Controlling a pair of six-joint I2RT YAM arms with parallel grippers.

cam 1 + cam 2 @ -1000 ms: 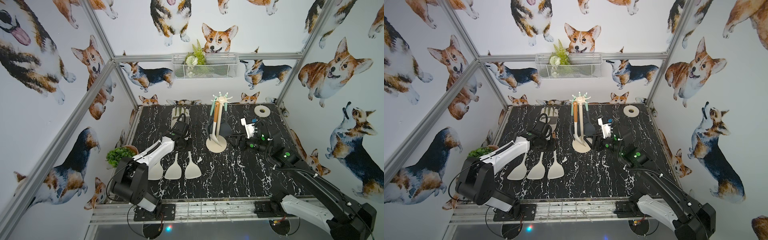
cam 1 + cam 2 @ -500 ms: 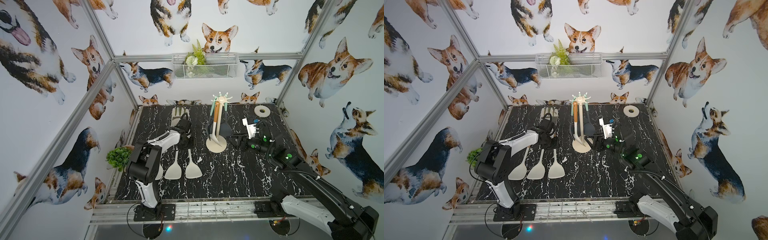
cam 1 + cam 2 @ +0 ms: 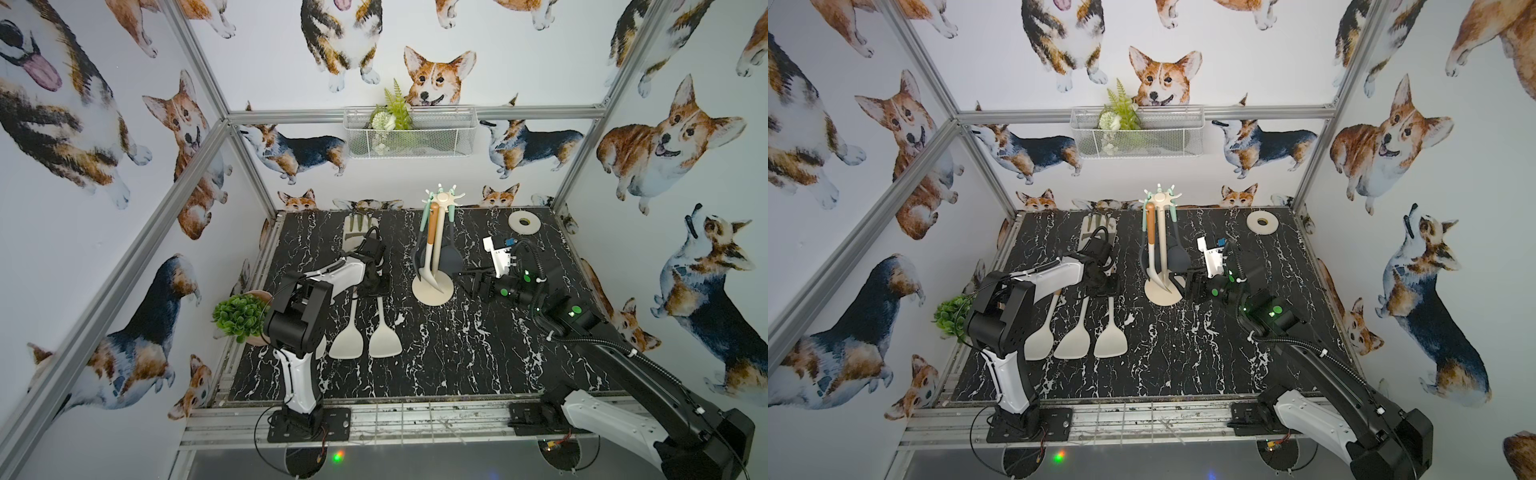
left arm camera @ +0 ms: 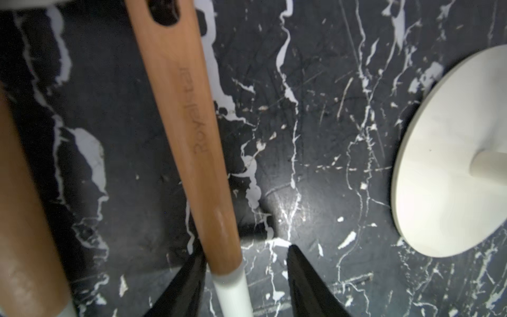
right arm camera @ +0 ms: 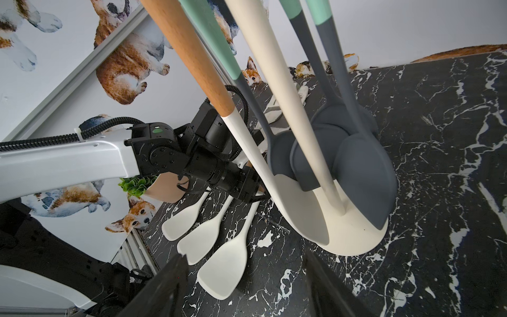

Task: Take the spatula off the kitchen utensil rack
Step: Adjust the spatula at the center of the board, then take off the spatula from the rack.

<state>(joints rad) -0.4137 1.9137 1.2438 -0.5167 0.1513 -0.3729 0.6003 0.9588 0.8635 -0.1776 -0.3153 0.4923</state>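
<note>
Well, my left gripper (image 4: 245,251) sits part open, low over the bench (image 3: 457,353) just left of the rack (image 3: 432,293). The near spatula's (image 3: 384,340) handle lies loose between its jaws, clear of one. Two more spatulas (image 3: 1071,343) lie left of it. A hung spatula (image 3: 433,226) is on the rack. My right gripper (image 5: 242,263) gapes wide and empty just right of the rack's base.

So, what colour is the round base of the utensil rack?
Cream: the rack base shows best in the right wrist view.
</note>
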